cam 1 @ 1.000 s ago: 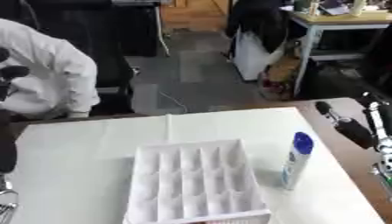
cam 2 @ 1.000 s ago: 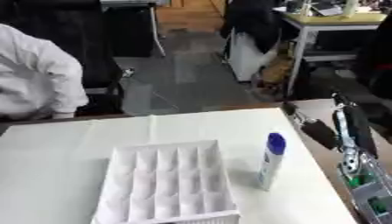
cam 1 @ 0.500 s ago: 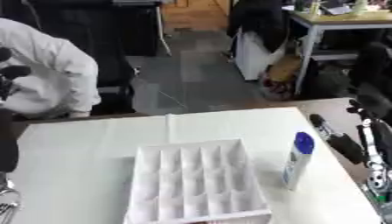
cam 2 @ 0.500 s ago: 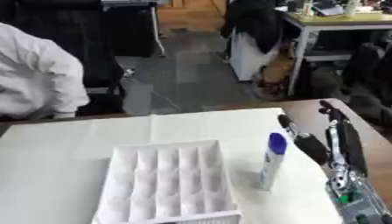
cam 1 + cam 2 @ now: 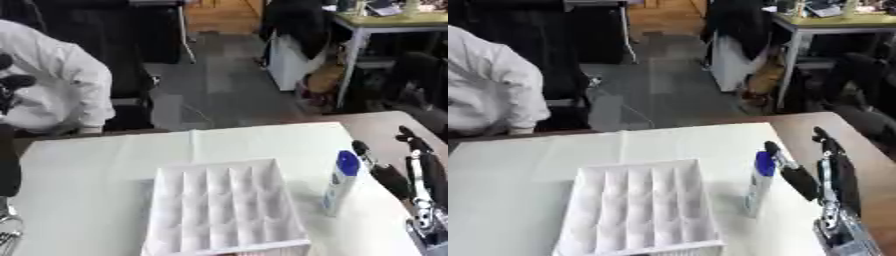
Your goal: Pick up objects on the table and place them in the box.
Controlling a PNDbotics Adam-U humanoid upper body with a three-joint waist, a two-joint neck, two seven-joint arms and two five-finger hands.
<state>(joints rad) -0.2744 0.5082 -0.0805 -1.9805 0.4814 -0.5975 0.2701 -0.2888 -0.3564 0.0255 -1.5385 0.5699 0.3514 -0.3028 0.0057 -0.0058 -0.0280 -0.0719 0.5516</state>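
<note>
- An office or lab workroom.
- A white-covered table (image 5: 96, 165) stands in front.
- Behind it: grey carpet floor (image 5: 219, 75), a desk (image 5: 385, 22) with clutter, black chairs (image 5: 131, 95).

Box (image 5: 223, 210): on the table (image 5: 87, 165), near its front edge.
Bottle (image 5: 341, 183): upright, just right of the box.
Right hand (image 5: 820, 172): right of the bottle, close beside it.

Both eye views: head-height, angled down, close; share table (image 5: 105, 165), box (image 5: 640, 210), room behind.
</note>
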